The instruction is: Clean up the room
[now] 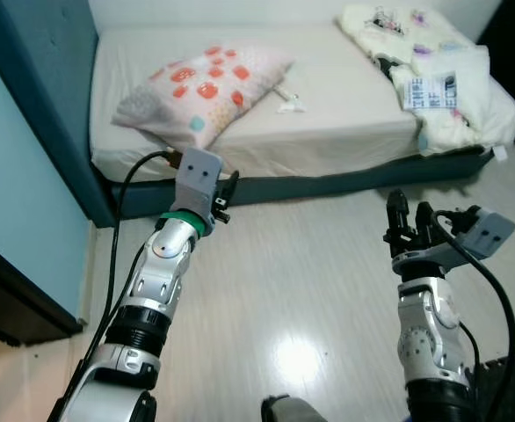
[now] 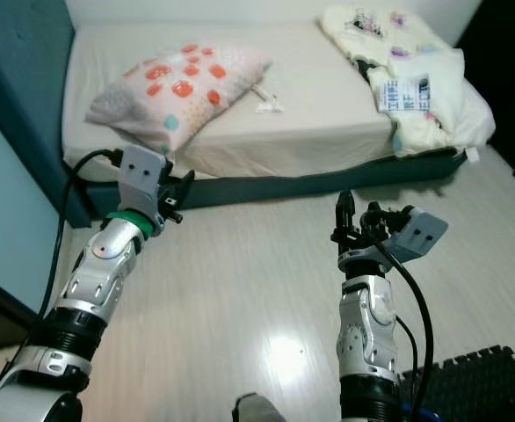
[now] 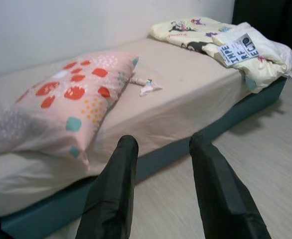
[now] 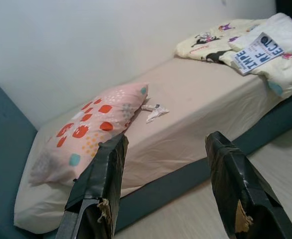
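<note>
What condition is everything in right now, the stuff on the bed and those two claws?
Pillow: lying askew on the bed, one corner at the mattress edge.
Blanket: crumpled in a heap at the bed's right end, spilling over the edge.
Small wrapper: crumpled, loose on the sheet beside the pillow.
Bed: unmade, sheet bare.
Left claw: open, empty, raised toward the bed.
Right claw: open, empty, raised over the floor.

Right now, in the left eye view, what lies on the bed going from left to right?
Pink pillow with red and teal spots → small crumpled white wrapper → bunched cream printed blanket.
</note>
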Available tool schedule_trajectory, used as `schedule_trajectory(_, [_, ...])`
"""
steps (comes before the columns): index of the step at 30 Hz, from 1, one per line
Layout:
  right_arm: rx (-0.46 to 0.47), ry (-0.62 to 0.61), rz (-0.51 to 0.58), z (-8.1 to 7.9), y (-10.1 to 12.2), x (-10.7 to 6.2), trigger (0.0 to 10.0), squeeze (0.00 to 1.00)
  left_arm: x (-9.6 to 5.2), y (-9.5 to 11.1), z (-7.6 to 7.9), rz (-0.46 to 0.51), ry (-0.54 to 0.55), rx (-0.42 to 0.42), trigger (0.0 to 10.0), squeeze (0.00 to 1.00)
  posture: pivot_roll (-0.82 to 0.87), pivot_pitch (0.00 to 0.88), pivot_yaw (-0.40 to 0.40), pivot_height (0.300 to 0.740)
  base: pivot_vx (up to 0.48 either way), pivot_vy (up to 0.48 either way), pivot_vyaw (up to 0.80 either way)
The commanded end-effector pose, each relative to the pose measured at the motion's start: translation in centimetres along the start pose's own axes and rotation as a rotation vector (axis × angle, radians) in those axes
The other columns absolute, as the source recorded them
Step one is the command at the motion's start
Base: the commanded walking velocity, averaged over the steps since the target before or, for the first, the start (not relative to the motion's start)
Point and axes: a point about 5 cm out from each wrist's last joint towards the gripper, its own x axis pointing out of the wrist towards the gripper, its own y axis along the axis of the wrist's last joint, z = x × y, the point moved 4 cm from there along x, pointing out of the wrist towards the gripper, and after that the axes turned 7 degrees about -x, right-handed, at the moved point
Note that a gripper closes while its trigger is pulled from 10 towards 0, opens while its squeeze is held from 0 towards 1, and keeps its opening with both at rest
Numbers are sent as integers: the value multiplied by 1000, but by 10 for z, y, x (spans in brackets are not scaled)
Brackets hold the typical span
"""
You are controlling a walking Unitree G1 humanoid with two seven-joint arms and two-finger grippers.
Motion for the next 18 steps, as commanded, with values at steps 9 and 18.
schedule_trajectory(9, [14, 5, -10, -1, -3, -1, 10000, 0, 0, -4, 5, -14, -16, 8, 10000, 0, -32, 0, 36, 740, 472, 0, 0])
schedule_trajectory(18, [12, 5, -22, -1, -5, -1, 10000, 0, 0, -3, 9, -10, -25, 5, 10000, 0, -32, 0, 36, 740, 472, 0, 0])
